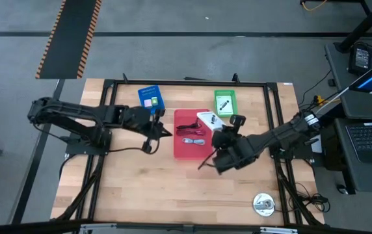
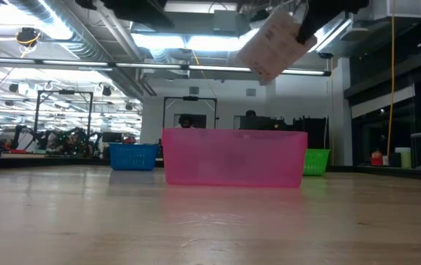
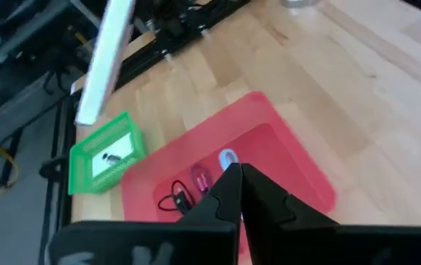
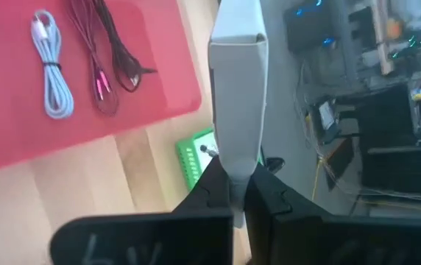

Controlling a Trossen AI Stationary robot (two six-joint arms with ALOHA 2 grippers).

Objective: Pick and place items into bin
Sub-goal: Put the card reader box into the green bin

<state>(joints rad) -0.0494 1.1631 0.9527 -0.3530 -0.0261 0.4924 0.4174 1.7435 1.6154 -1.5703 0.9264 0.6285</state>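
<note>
The right gripper point(image 4: 238, 193) clamps its two dark fingers on the lower edge of a flat white box point(image 4: 236, 96), holding it upright in the air; seen from above, the right gripper point(image 1: 220, 146) sits just off the pink bin's point(image 1: 181, 153) right-hand rim, and the low camera shows the box point(image 2: 273, 40) hanging tilted above the bin point(image 2: 234, 157), clear of its walls. The step in hand looks like the carry: the box is lifted but not yet over the bin's middle. The next move probably calls for shifting the box inward over the bin's open floor, lowering it below the rim and only then parting the fingers, since a flat box dropped from height may tumble onto the rim or the table. The left gripper point(image 3: 238, 193), fingers pressed together on nothing visible, hovers just outside the bin's left rim. Already lying in the bin are a pale coiled cable point(image 4: 51, 70) and a dark reddish cable point(image 4: 107, 51), side by side. Beyond the bin stand a green tray point(image 1: 224, 102) holding a flat white item with a dark picture on it and a blue tray point(image 1: 151, 99); a silver disc point(image 1: 263, 204) lies well apart from the bin, near the table's point(image 1: 140, 195) front edge, yet to be collected
</note>
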